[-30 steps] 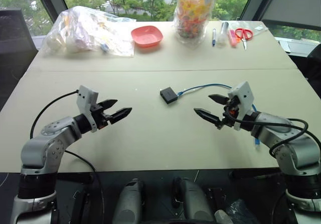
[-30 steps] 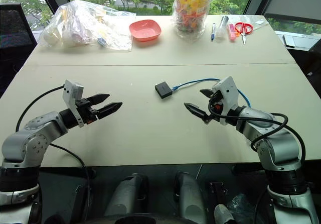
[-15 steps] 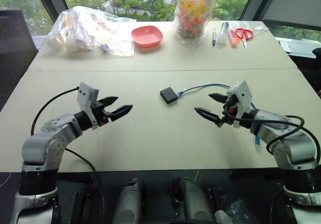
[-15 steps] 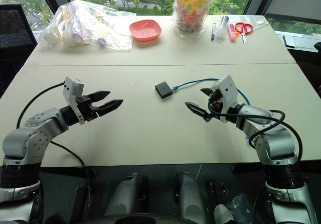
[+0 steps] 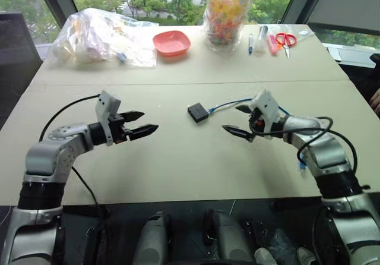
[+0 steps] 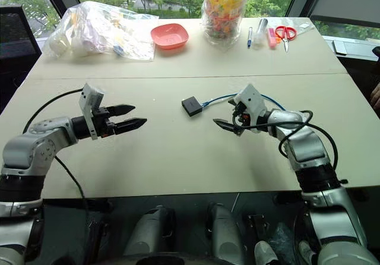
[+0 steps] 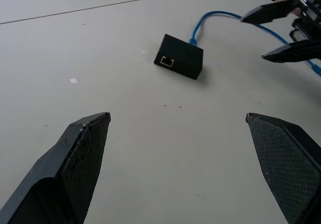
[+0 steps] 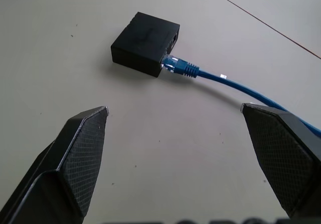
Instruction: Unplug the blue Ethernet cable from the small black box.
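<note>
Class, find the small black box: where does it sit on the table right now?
The small black box lies flat near the table's middle, between the open left gripper and open right gripper, nearer the right, with the blue Ethernet cable plugged in.

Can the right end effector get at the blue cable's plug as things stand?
Probably yes. The right end effector is open and aimed at the plug end of the blue Ethernet cable, seated in the small black box. Only bare table lies between.

Table with box, cable
</note>
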### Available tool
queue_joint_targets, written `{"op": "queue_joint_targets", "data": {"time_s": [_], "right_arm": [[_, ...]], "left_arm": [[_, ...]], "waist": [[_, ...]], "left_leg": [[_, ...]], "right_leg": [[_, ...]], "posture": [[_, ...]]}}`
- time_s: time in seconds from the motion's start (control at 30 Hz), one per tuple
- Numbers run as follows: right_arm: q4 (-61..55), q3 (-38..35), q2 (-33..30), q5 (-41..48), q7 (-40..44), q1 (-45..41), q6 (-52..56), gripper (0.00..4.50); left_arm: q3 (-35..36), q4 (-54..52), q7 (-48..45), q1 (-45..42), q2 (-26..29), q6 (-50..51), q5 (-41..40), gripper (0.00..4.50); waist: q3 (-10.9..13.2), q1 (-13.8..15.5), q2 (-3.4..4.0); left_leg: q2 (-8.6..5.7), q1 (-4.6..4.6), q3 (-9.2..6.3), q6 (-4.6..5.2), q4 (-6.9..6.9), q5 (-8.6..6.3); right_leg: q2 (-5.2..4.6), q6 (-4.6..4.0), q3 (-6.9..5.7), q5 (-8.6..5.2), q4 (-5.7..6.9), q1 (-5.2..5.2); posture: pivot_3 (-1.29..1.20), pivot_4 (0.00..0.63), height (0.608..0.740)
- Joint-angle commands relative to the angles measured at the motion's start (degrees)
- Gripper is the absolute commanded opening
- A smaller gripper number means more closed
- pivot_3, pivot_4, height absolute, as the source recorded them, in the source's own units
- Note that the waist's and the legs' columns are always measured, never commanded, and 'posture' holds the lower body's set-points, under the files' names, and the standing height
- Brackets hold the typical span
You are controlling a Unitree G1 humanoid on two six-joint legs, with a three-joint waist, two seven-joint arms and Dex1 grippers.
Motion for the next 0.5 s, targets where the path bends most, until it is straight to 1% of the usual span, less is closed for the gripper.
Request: {"op": "queue_joint_targets", "data": {"time_s": [0.03,0.17,0.27,0.33,0.4,0.5], "right_arm": [[17.0,3.2,3.8,-5.0,3.8,-9.7,-8.7,4.43],[41.6,7.1,8.9,-13.0,4.0,-21.7,-21.4,4.43],[54.8,8.9,12.0,-17.7,2.9,-28.1,-28.2,4.43],[61.0,10.5,14.1,-21.4,1.8,-31.3,-31.2,4.43],[64.7,11.1,16.0,-23.8,1.6,-33.6,-32.7,4.43],[67.3,11.1,18.8,-26.0,4.2,-35.7,-34.3,4.43]], "left_arm": [[2.1,-0.6,-1.6,-1.0,1.6,-0.8,-0.6,4.5],[4.3,-4.1,1.6,2.6,0.1,-0.5,-1.3,4.5],[5.4,-7.5,4.0,5.7,-1.5,0.1,-2.1,4.5],[6.2,-9.6,5.9,7.8,-2.9,0.4,-2.6,4.5],[6.7,-10.9,7.5,9.1,-4.0,0.4,-2.7,4.5],[7.1,-12.5,9.5,10.7,-4.9,0.3,-2.9,4.5]], "waist": [[0.0,-0.5,-0.01],[0.0,-1.2,-0.01],[0.0,-1.4,-0.01],[0.0,-1.5,-0.03],[0.0,-1.5,-0.05],[0.0,-1.7,-0.05]], "left_leg": [[0.0,0.02,0.0,0.0,0.0,0.0],[-0.02,-0.01,0.01,0.01,-0.02,0.02],[-0.16,0.03,0.04,0.01,-0.02,0.02],[-0.16,0.09,0.04,-0.02,-0.02,0.04],[-0.12,0.19,0.02,-0.11,0.0,0.1],[-0.04,0.46,0.01,-0.22,0.01,0.17]], "right_leg": [[0.01,0.01,0.01,0.01,0.01,0.01],[0.01,0.2,0.02,0.13,0.1,-0.02],[-0.12,0.21,0.12,0.11,0.42,-0.12],[-0.11,0.21,0.14,0.11,0.49,-0.09],[-0.09,0.27,0.13,0.08,0.56,-0.03],[-0.06,0.19,0.14,0.1,0.63,0.16]], "posture": [[0.0,0.15,0.74],[0.0,0.15,0.74],[0.0,0.15,0.74],[0.0,0.15,0.74],[0.0,0.15,0.74],[0.0,0.15,0.74]]}}
